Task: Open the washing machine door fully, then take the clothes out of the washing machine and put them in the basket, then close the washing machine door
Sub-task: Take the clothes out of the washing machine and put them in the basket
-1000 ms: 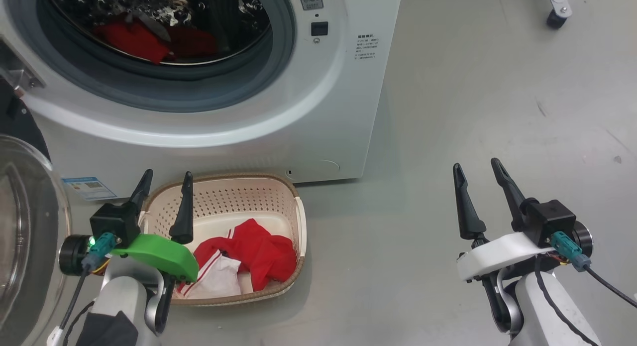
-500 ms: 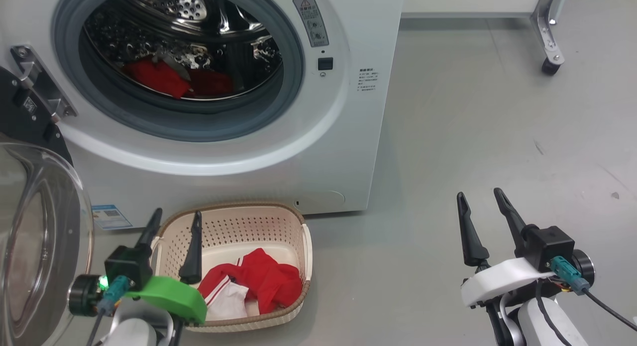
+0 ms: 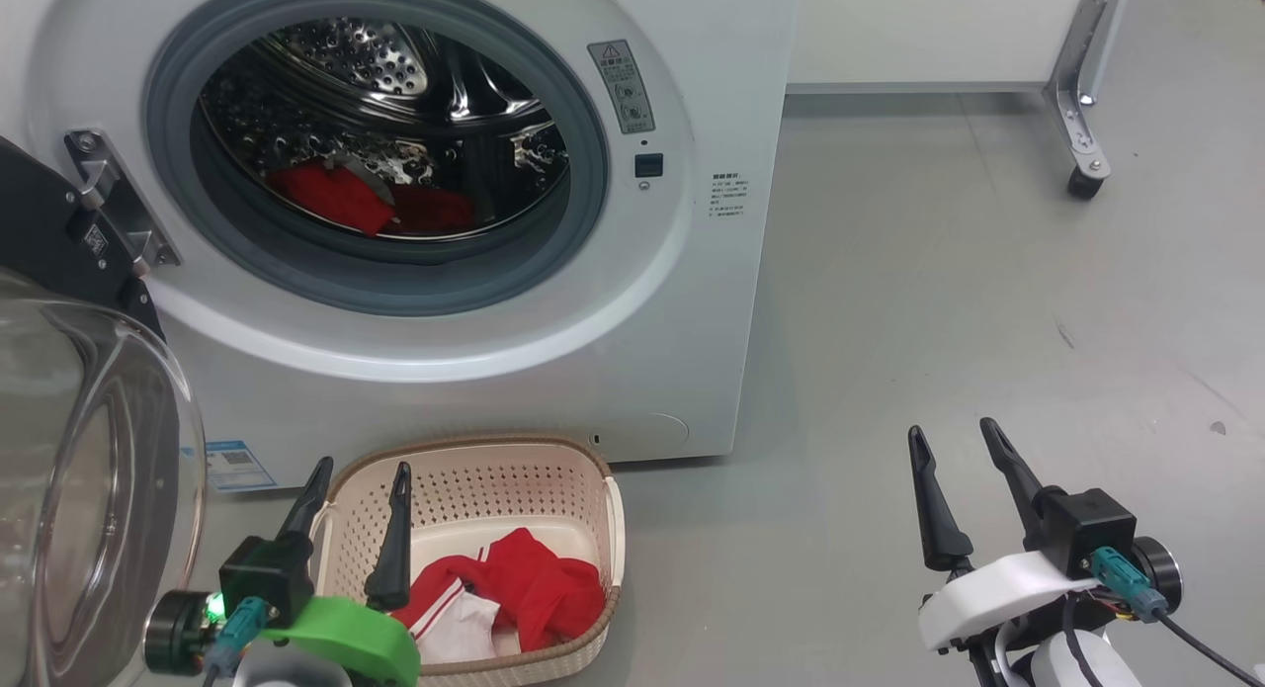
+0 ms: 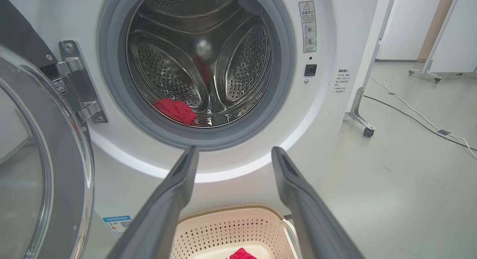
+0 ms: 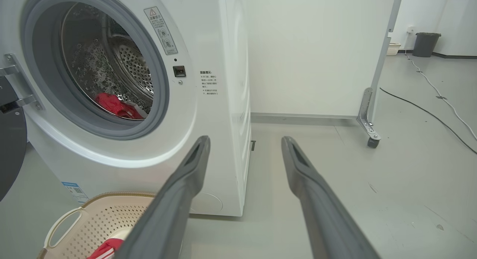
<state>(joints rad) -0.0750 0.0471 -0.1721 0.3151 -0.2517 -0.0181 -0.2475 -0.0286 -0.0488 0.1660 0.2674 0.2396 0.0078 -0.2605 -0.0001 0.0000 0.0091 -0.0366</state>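
The washing machine stands with its drum mouth uncovered. The washing machine door is swung out to the left, its glass bowl facing me. Red clothes lie at the bottom of the drum, also seen as clothes in the left wrist view. More red and white clothes sit in the basket on the floor before the machine. My left gripper hangs open and empty over the basket's left end. Open and empty too, my right gripper is above bare floor to the right of the machine.
A white panel on a metal leg with a caster stands behind and right of the machine. A cable runs across the grey floor further right, and a dark bin sits by the far wall.
The head camera has tilted upward, so the whole picture slid down and more of the drum shows. Both grippers stay open, and the clothes and basket have not moved.
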